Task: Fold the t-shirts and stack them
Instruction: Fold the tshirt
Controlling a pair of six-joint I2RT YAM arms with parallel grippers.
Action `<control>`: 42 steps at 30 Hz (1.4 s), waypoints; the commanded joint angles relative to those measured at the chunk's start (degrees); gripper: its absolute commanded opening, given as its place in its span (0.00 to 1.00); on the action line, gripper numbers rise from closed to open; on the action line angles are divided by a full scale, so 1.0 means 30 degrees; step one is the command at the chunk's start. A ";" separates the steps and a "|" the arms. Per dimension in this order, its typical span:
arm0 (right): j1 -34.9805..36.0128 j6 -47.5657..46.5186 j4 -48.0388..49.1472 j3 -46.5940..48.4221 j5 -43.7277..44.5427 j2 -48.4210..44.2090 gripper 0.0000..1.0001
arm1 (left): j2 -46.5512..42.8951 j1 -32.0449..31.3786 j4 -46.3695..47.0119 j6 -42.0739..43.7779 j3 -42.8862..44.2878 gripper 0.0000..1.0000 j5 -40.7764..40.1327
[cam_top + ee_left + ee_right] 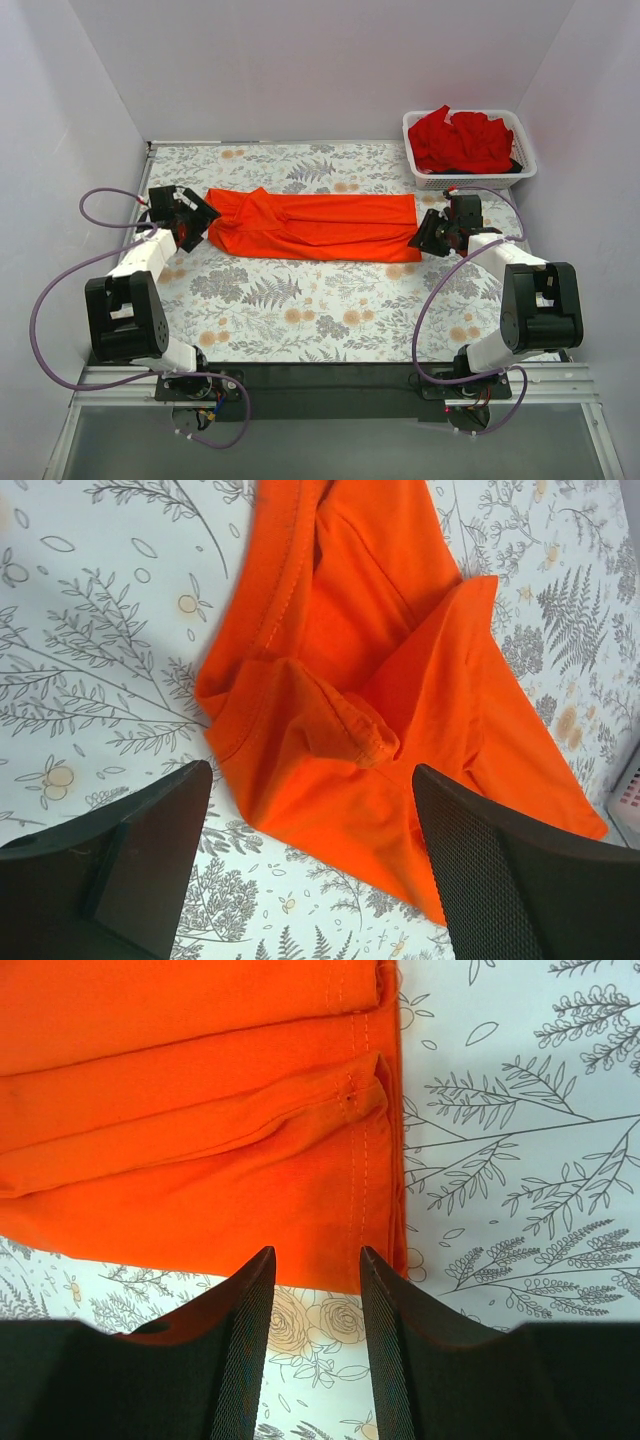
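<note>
Now: one shirt laid out, a heap in the basket

One orange-red t-shirt is seen stretched lengthwise across the floral table, folded into a long band. Two claws are counted. The left claw is spread wide over the collar end; the right claw is parted at the hem, nothing pinched. Deeper red t-shirts are heaped in one white basket; their number cannot be told.

From my seat the orange-red t-shirt reads as soft, matt knit cloth, creased, with stitched hems. The deeper red shirts heaped in the white plastic mesh basket look like the same dull fabric. The table wears a smooth, flat-finished covering printed with ferns and flowers, and I see matt black fingers on the right gripper, finely cross-hatched on their inner faces.
</note>
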 commanded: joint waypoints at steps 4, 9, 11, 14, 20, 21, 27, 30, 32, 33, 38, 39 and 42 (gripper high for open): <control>-0.0106 -0.0049 0.1049 -0.0437 -0.0736 -0.0042 0.45 | -0.0247 0.0739 0.1157 -0.1417 -0.0706 0.61 -0.0078; -0.0077 -0.0078 0.1107 -0.0495 -0.0708 -0.0246 0.45 | -0.0222 0.1680 0.0076 -0.3038 -0.0713 0.49 -0.0756; -0.0106 -0.0078 0.1078 -0.0466 -0.0707 -0.0218 0.45 | 0.0393 0.1709 -0.0277 -0.3096 -0.0187 0.50 -0.0375; -0.0106 -0.0078 0.1107 -0.0408 -0.0737 -0.0042 0.45 | 0.1740 0.1709 -0.0571 -0.2980 0.0341 0.54 0.0738; -0.0077 -0.0107 0.1136 -0.0408 -0.0532 0.0163 0.45 | 0.3413 0.1622 -0.0806 -0.2717 0.0959 0.57 0.2029; -0.0106 -0.0049 0.1107 -0.0408 -0.0474 0.0192 0.45 | 0.3500 0.1593 -0.0865 -0.2629 0.1017 0.57 0.1971; -0.0106 0.0127 0.1224 -0.0349 -0.0297 0.0778 0.45 | 0.3853 0.1212 -0.1070 -0.2394 0.1165 0.59 0.2088; -0.0106 0.0331 0.1253 -0.0349 -0.0034 0.1042 0.45 | 0.3707 0.1182 -0.1070 -0.2423 0.0989 0.59 0.2030; -0.0106 0.0419 0.1254 -0.0349 0.0200 0.1217 0.45 | 0.3561 0.1153 -0.1070 -0.2394 0.0813 0.60 0.1913; -0.0077 0.0449 0.1283 -0.0320 0.0259 0.1247 0.45 | 0.3531 0.1153 -0.1070 -0.2365 0.0755 0.60 0.1825; -0.0135 0.0742 0.1253 -0.0641 0.1195 0.1043 0.45 | 0.3296 0.1153 -0.1158 -0.2160 0.0287 0.53 0.1503; -0.0135 0.0684 0.1225 -0.0642 0.1226 0.1042 0.45 | 0.3325 0.1124 -0.1129 -0.2072 0.0227 0.51 0.1386; -0.0165 0.0684 0.1195 -0.0788 0.1197 0.1218 0.45 | 0.3471 0.1182 -0.1129 -0.1868 0.0081 0.35 0.1326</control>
